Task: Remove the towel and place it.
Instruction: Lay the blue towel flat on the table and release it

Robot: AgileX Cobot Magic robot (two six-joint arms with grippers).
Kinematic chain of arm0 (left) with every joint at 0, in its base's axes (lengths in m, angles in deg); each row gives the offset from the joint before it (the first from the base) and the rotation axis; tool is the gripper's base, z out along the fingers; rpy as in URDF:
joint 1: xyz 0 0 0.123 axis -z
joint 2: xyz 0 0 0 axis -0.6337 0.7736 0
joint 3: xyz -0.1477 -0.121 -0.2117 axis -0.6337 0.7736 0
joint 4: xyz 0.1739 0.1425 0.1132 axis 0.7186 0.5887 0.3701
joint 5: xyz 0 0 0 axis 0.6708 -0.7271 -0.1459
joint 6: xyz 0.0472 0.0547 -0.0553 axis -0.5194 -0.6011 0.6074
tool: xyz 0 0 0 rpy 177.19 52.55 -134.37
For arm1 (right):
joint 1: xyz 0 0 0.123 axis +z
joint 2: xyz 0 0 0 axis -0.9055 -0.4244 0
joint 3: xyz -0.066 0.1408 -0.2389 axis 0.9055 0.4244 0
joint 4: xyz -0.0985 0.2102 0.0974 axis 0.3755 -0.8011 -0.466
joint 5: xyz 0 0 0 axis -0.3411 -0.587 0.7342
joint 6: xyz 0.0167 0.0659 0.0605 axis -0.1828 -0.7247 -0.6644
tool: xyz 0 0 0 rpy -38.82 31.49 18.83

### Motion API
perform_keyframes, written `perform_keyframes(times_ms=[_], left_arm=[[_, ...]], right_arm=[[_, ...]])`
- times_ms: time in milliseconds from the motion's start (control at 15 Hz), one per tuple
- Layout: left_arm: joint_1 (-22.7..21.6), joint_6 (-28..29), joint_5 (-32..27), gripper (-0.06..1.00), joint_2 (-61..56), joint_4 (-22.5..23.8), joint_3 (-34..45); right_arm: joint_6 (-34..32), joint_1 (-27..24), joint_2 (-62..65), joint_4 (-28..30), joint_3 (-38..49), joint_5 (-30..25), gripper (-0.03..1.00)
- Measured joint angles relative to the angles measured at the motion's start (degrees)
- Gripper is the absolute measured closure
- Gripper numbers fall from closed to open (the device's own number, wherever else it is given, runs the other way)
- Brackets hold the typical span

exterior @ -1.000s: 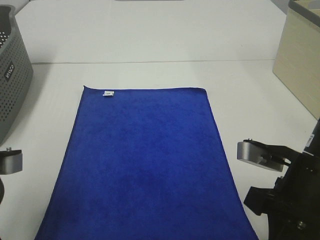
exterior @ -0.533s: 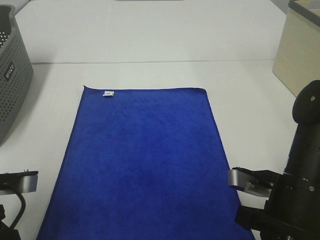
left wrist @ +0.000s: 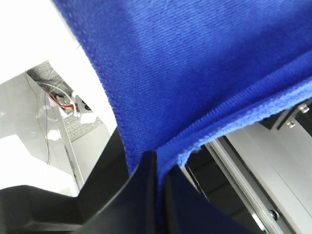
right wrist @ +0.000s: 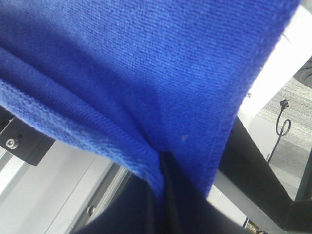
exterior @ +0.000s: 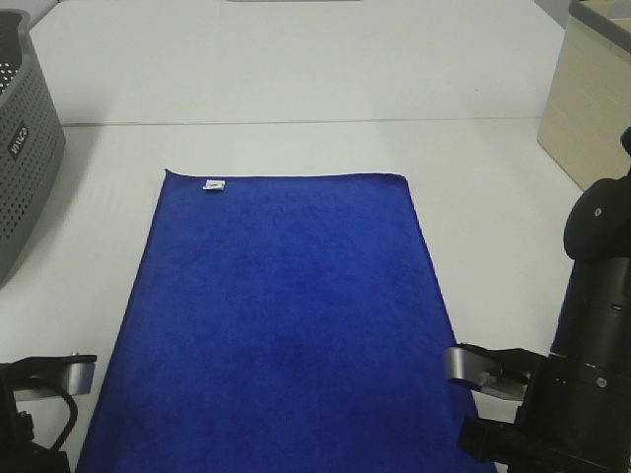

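The royal-blue towel (exterior: 286, 315) lies flat on the white table (exterior: 296, 79) in the exterior high view, its white tag (exterior: 212, 184) at the far left corner. Its near edge runs out of the bottom of the view. In the left wrist view my left gripper (left wrist: 157, 163) is shut on a near corner of the towel (left wrist: 195, 73), the cloth pinched between black fingers. In the right wrist view my right gripper (right wrist: 163, 168) is shut on the other near corner of the towel (right wrist: 122, 63). Both arms show at the view's bottom corners, left (exterior: 39, 404) and right (exterior: 572, 394).
A grey perforated basket (exterior: 22, 168) stands at the far left edge of the table. A beige box (exterior: 592, 99) stands at the far right. A seam (exterior: 296, 122) crosses the table beyond the towel.
Both arms have moved down beside the towel's near corners. The towel's far edge and tag have not shifted.
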Motion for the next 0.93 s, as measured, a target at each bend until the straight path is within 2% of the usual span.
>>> perform_keyframes(times_ms=[400, 533, 600, 733, 800, 933], left_arm=[[-0.11, -0.06, -1.49, 0.94, 0.00, 0.40, -1.03], [-0.11, -0.06, -1.49, 0.94, 0.00, 0.69, -1.03], [-0.17, -0.06, -1.49, 0.93, 0.00, 2.23, -1.03], [-0.17, -0.06, -1.49, 0.83, 0.00, 3.09, -1.03], [-0.17, -0.06, -1.20, 0.73, 0.00, 3.32, -1.03], [-0.17, 0.11, -1.15, 0.49, 0.06, 4.47, -0.92]], right_arm=[[0.00, -0.06, 0.00, 0.00, 0.00, 0.11, 0.95], [0.00, -0.06, 0.00, 0.23, 0.00, 0.11, 0.93], [0.00, -0.11, 0.00, 1.55, 0.06, 0.11, 0.90], [0.00, -0.17, 0.00, 3.21, 0.11, 0.23, 0.81], [-0.11, -0.17, 0.00, 4.35, 0.11, 0.23, 0.72], [-1.55, -0.52, 0.00, 7.22, 0.34, 0.23, 0.48]])
